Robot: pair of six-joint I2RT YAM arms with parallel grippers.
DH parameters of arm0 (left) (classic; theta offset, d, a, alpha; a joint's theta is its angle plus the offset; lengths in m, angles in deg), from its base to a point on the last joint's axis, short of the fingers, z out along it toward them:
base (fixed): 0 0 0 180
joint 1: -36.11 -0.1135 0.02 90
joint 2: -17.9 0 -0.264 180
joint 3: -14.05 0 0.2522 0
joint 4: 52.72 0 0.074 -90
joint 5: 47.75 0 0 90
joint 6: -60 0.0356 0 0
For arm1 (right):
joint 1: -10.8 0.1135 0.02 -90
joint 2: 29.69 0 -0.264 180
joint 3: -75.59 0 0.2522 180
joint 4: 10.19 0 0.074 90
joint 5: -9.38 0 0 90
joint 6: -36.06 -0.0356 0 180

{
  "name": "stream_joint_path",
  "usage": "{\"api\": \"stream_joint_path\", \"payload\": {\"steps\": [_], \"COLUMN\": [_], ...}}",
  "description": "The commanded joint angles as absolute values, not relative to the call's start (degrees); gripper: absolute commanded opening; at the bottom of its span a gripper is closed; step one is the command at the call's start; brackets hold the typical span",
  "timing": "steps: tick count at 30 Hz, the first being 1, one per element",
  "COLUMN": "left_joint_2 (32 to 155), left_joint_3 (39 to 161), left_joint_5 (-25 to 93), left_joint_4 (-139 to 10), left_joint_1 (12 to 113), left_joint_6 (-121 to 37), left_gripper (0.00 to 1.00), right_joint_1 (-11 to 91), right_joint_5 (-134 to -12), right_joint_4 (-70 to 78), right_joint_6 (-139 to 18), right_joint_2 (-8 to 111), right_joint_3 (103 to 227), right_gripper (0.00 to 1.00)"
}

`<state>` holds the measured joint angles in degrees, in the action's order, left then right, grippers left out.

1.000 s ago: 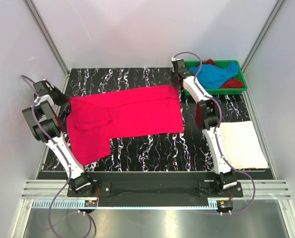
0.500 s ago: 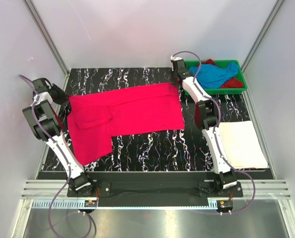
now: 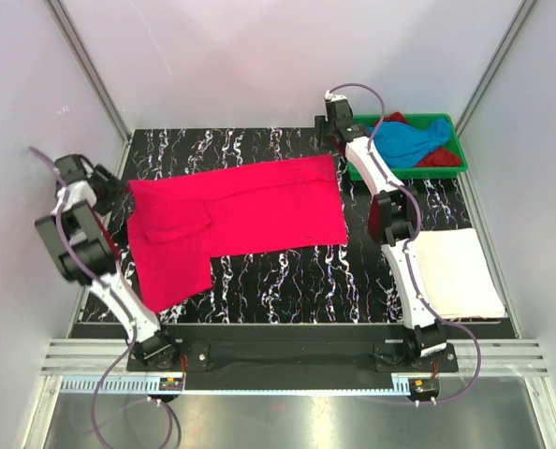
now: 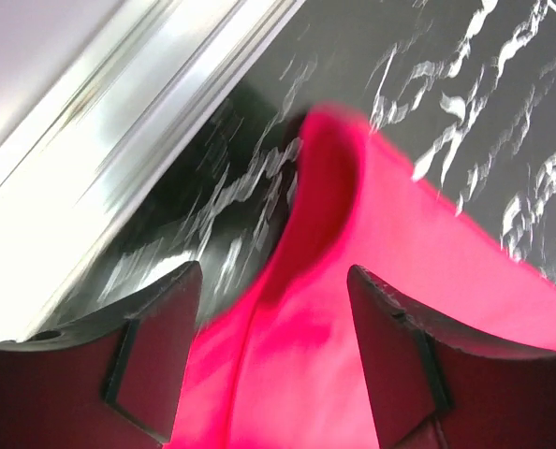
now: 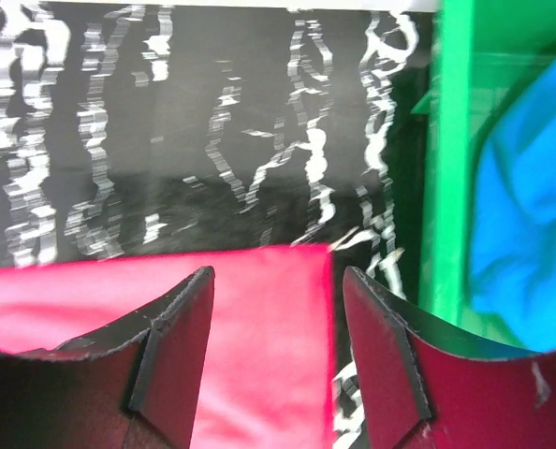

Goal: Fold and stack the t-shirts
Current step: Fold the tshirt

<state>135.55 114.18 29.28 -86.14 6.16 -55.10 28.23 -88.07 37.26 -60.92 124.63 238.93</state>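
left gripper [image 4: 270,313]: just let go of the hot pink t-shirt [image 3: 236,210] at its far-left corner, jaws now spread above it
right gripper [image 5: 276,304]: same deal, fingers apart over the far-right corner, beside the green tray [image 3: 451,170]
hot pink t-shirt: flat on the black marbled table [image 3: 287,281], between the arms
meaning: spread-out looks done, so folding's next, I'd guess
still waiting: sky blue t-shirt [image 3: 407,142], in the tray

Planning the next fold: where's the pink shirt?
Top view: the hot pink shirt lies spread over the table's left and middle, left of the green tray.
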Motion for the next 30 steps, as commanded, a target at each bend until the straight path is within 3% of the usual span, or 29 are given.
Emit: {"api": "stream_joint_path", "payload": {"steps": [1,10,20,25,30], "left_joint_2": [118.5,105.8,104.47,107.81,110.53], "left_joint_3": [102.32,81.08,76.94,77.91,79.05], "left_joint_5": [34.53,24.24,23.27,20.81,18.7], "left_joint_4": [-80.37,-77.11,-79.67,-76.85,-76.32], "left_joint_1": [0.96,3.33,5.52,6.76,7.46], "left_joint_6": [-57.95,-59.97,-58.22,-56.45,-56.28], "left_gripper": [0.68,0.78,0.8,0.78,0.77], "right_joint_1": [31.45,41.29,48.33,49.04,49.3], "right_joint_5": [-84.77,-58.76,-42.94,-39.5,-39.05], "right_joint_4": [38.9,33.29,19.57,17.55,17.28], "right_joint_6": [-65.88,-76.6,-85.84,-89.35,-89.45], "right_joint_2": [114.91,109.88,110.05,112.34,113.39], "right_joint_3": [238.51,226.3,215.92,215.57,214.77], "right_gripper": [0.65,0.64,0.64,0.51,0.47]}}
